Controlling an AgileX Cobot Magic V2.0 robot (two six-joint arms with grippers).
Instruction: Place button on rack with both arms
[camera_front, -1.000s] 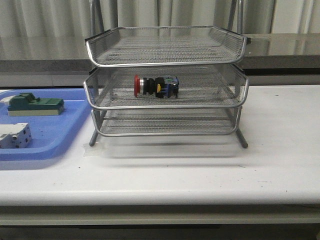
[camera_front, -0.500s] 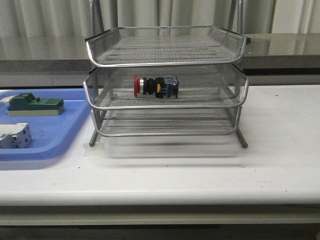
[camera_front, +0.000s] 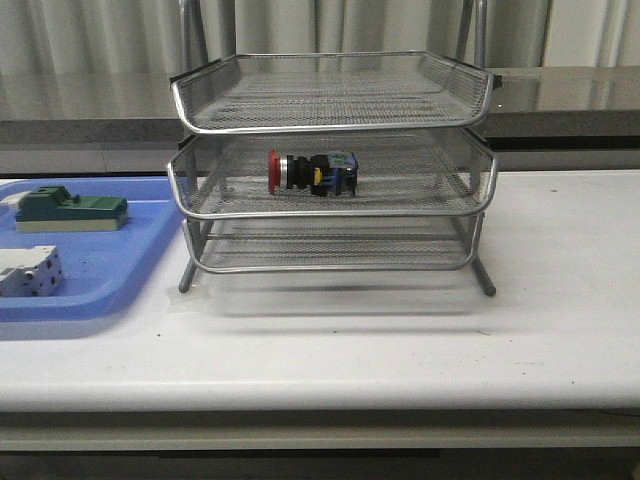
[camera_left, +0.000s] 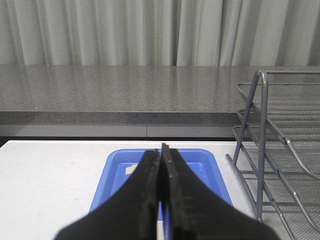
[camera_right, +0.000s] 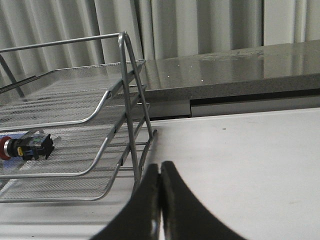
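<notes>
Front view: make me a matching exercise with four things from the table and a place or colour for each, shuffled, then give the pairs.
Things:
1. button
2. green block
3. white terminal block
4. rack

Descriptions:
A. silver wire mesh, three tiers
B. lying in the middle tier
C. in the blue tray, nearer the front edge
D. in the blue tray, farther back

Pairs: 1-B, 2-D, 3-C, 4-A

White table (camera_front: 560, 300): rack (camera_front: 330, 130), blue tray (camera_front: 110, 275)
</notes>
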